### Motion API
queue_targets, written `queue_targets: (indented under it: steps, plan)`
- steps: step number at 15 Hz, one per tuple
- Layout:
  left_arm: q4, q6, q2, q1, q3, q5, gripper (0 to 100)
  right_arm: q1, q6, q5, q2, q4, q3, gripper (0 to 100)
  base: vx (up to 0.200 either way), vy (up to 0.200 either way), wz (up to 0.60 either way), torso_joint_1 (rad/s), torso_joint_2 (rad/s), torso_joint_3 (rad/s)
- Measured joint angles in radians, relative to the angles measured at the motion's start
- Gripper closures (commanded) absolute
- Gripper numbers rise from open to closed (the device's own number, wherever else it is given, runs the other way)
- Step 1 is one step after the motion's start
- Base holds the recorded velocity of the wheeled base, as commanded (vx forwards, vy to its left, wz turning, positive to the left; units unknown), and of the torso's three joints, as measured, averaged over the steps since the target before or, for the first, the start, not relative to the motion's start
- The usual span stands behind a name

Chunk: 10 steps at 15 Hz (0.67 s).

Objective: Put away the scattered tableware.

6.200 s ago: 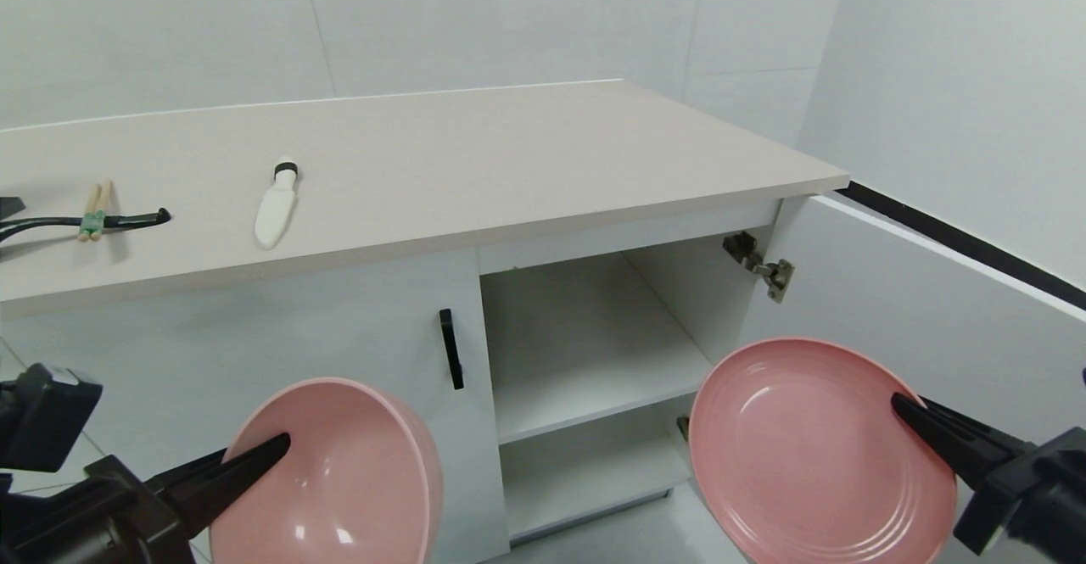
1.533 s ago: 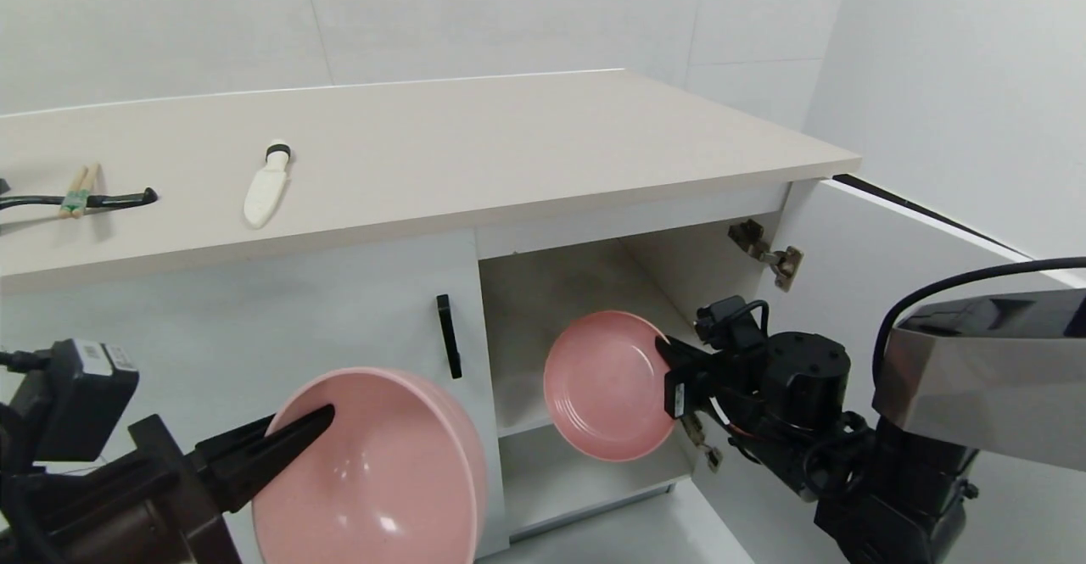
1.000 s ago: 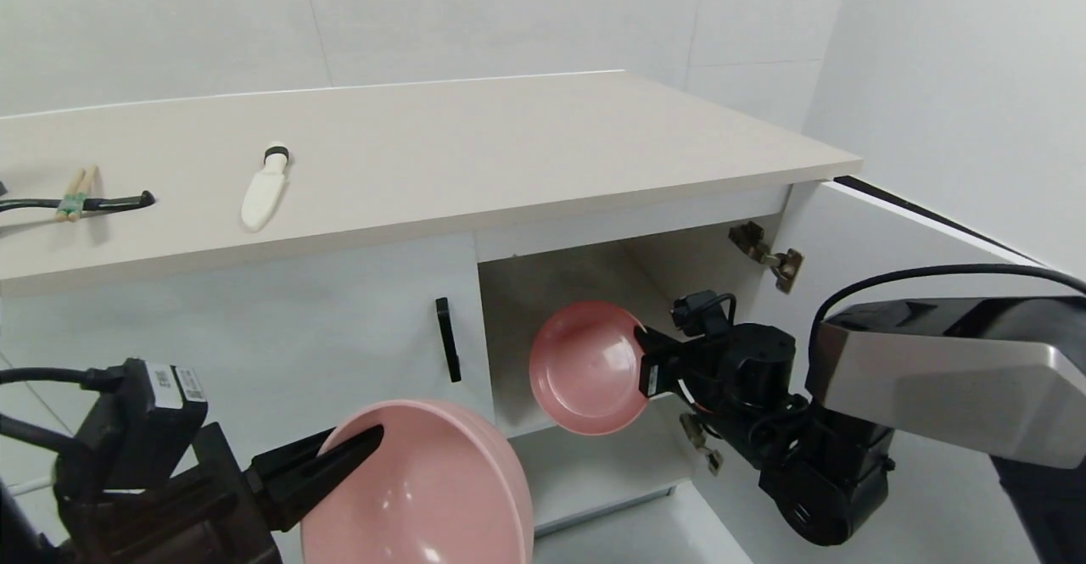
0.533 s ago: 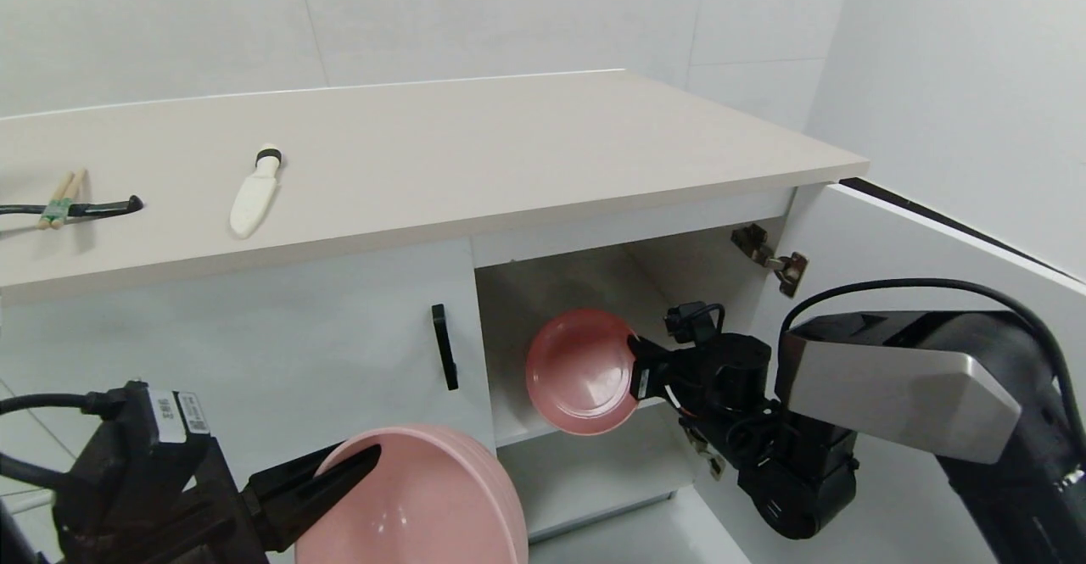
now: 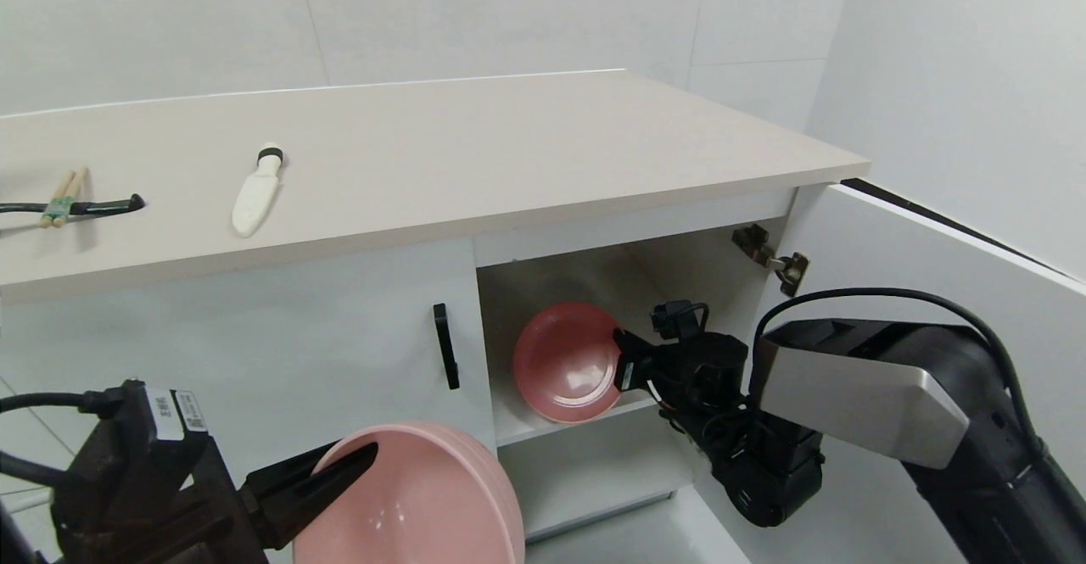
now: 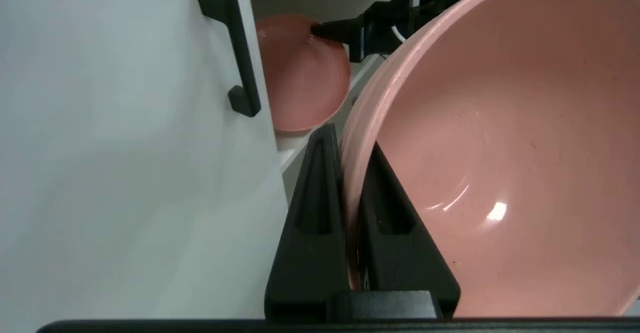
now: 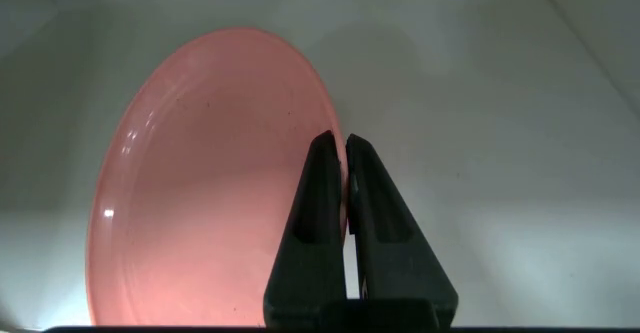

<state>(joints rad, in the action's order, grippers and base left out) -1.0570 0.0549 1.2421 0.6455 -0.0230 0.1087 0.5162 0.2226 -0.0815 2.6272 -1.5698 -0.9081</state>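
**Plate.** The right jaws are closed to a narrow gap on the rim of the pink plate, which they hold inside the open compartment of the cabinet, above its upper shelf. The plate is tilted, face toward the opening. Whether its lower edge touches the shelf cannot be determined. A rim grip probably suits a flat plate, since it leaves the underside free to settle on the shelf.

**Bowl.** The left jaws pinch the wall of the pink bowl, one finger inside and one outside. The bowl hangs outside the cabinet, in front of its closed door and below the handle. This position appears chosen to keep the opening free for the right arm.

**Remaining items.** A knife and chopsticks lie on the table above the cabinet.
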Motion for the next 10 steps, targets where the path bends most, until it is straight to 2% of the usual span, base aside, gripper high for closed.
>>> queue_targets:
  steps: [7, 9, 10]
  plan:
    - [0.0, -0.001, 0.002, 0.0, -0.002, 0.0, 100, -0.011, 0.029, 0.005, 0.039, 0.0, -0.027, 100, 0.0, 0.0, 0.0, 0.0, 0.0, 0.0]
    - [0.0, 0.0, 0.001, 0.0, -0.002, 0.0, 100, -0.012, 0.031, 0.005, 0.046, 0.0, -0.029, 100, 0.2, 0.0, 0.0, 0.002, 0.0, 0.007]
    - [-0.001, 0.0, -0.001, 0.0, -0.002, 0.001, 100, -0.011, 0.032, 0.005, 0.047, 0.001, -0.029, 100, 0.0, 0.0, 0.0, 0.0, 0.0, 0.0]
